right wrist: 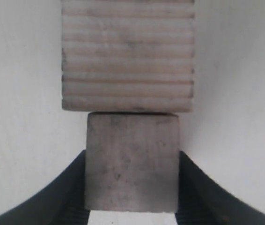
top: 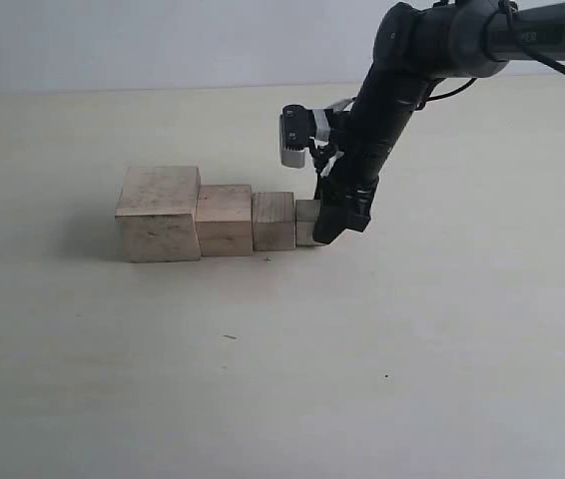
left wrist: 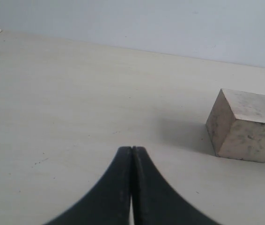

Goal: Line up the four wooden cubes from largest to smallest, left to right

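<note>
Outside: a touching row on the table [top: 263,399], big cube [top: 158,215] at 9 o'clock, small cube [top: 306,222] at 3 o'clock, right gripper [top: 326,228] on it.

Right wrist: the fingers [right wrist: 71,187] pinch the small cube from both sides.

Left wrist: the left gripper [left wrist: 131,152] has its fingers pressed together, big cube well apart.

On the counter [top: 442,339], one row, left to right, each touching the next: largest cube [top: 158,213], second cube [top: 224,220], third cube [top: 273,221], smallest cube [top: 306,222]. At the row's right end, right tool [top: 327,228] astride the smallest cube, one finger against each side. Apart from the largest cube, left tool [left wrist: 131,157].
</note>
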Robot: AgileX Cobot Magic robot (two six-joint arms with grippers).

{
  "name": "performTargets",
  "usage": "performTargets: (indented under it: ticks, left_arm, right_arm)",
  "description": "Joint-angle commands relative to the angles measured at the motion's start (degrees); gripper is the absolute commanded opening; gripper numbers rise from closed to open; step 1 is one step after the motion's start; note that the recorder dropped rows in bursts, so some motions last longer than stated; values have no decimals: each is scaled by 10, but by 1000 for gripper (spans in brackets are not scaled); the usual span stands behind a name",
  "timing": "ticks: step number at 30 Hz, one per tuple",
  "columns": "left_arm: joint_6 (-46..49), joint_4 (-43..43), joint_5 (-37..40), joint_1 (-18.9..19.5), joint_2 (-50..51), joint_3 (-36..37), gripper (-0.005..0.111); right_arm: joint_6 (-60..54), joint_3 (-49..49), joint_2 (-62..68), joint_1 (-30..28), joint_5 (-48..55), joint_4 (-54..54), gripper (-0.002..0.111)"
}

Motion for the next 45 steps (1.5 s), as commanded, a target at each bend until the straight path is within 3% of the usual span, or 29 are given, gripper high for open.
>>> performTargets:
  ticks: [1,5,7,10,19,26,30,37,40,45]
  left_arm:
    - [1,2,-3,-4,-3,0,0]
    - [1,2,-3,-4,-3,0,0]
    - [1,2,-3,-4,-3,0,0]
    - [1,2,-3,-4,-3,0,0]
    - [1,2,-3,-4,-3,0,0]
    - [1,2,-3,-4,-3,0,0]
    - [1,2,-3,-4,-3,0,0]
    - [1,2,-3,-4,-3,0,0]
    - [1,2,-3,-4,-3,0,0]
    - [1,2,-3,-4,-3,0,0]
  right_arm:
    - [4,4,17,1,5,-19,17]
    - [27,4,14,1,6,-16,64]
    - [49,4,8,1,-3,-16,76]
    - [67,4,-12,1,-10,-17,77]
    - [232,4,-83,1,-10,-107,71]
    - [289,4,-73,1,6,-106,50]
    - [302,4,-58,1,23,-120,49]
    - [418,4,-47,1,18,-129,47]
    - [464,4,-45,1,18,-128,35]
    - [520,4,-43,1,18,-128,1]
